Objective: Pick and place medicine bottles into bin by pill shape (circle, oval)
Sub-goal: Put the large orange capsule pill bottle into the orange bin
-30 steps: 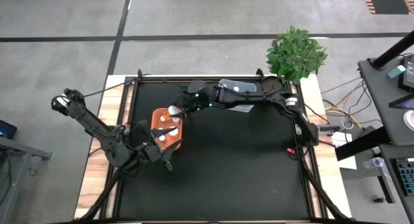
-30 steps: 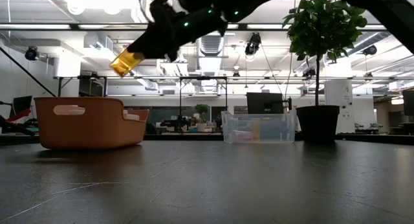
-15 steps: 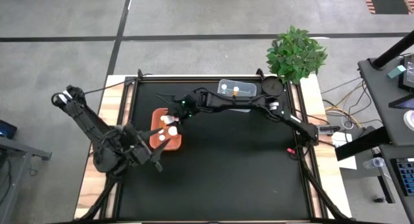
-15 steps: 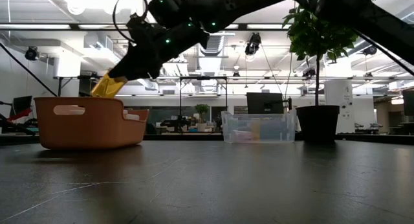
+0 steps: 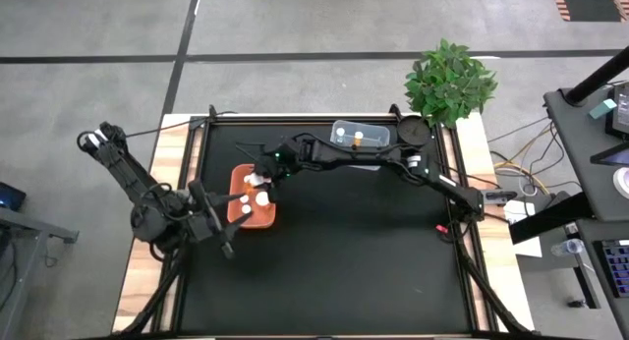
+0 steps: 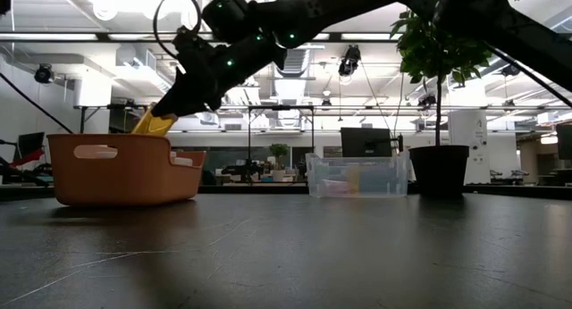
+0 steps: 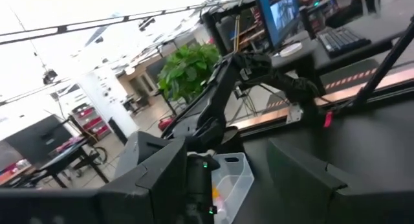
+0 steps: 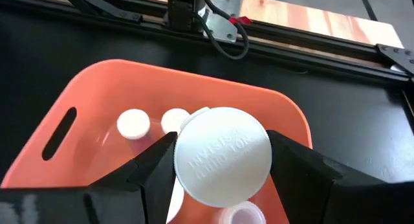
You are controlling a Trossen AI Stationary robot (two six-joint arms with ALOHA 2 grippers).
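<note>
Right gripper over orange bin near table's left edge, fingers clamped on white-capped amber bottle, not yet dropped; several bottles already inside, two in clear bin at far edge; left gripper idle, fingers apart, empty

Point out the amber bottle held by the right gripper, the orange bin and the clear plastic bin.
Amber medicine bottle with white cap (image 8: 222,156), right wrist view, on the cap's top.
Orange plastic bin (image 6: 125,171), low view, on its front wall.
Clear plastic bin (image 6: 357,177), low view, on its front wall.
</note>
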